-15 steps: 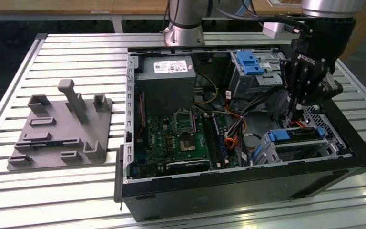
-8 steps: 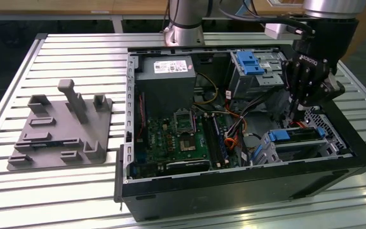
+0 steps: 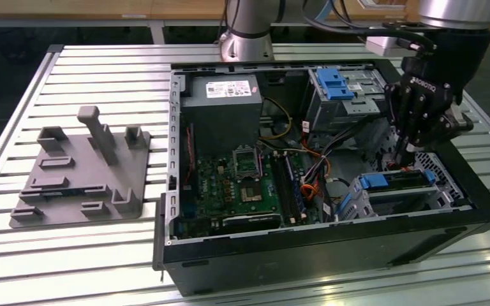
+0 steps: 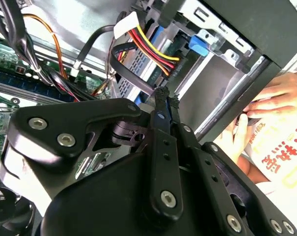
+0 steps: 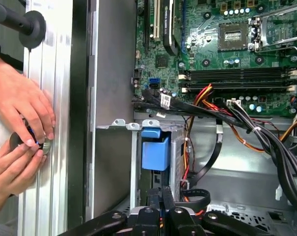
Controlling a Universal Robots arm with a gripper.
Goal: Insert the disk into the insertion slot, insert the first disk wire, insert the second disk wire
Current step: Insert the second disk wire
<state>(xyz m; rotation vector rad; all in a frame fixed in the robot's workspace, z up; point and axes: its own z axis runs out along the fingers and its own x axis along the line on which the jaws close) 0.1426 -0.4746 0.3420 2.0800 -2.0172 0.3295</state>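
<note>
My gripper point(image 4: 167, 93): jaws clenched on a black wire point(image 4: 131, 78), tips just above the disk point(image 3: 395, 182) seated in its slot point(image 3: 402, 199) at the computer case's point(image 3: 313, 252) near corner

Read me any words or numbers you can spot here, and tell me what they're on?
Little can be quoted with confidence.
White label on the grey power supply, exterior view: print too small to read.
White lettering on the gripper, exterior view: "ROBOTIQ".
Red characters on white material, second wrist view: turned and cut off, unreadable.
White tag on a black cable, first wrist view: too small.
</note>
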